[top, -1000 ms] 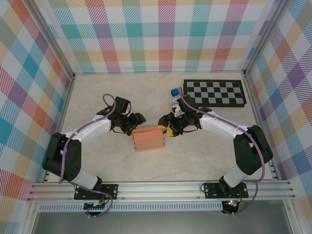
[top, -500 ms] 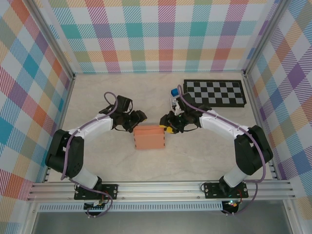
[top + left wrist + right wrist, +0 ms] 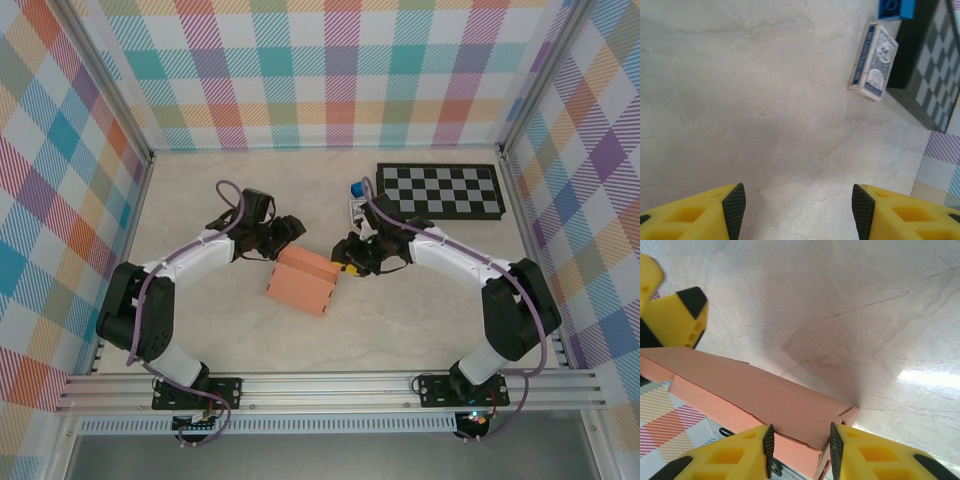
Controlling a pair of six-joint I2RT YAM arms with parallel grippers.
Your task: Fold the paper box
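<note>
One paper box (image 3: 303, 281) lay skewed at the centre of the top view. The left gripper (image 3: 285, 232) stood spread and empty by its upper edge; the right gripper (image 3: 346, 263) pinched its right end.

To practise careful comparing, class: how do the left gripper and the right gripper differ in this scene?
The left gripper is open over bare table, holding nothing; the right gripper is closed on an edge of the paper box. The left gripper's jaws stand wide, the right gripper's narrow. Both are yellow with black inner faces.
</note>
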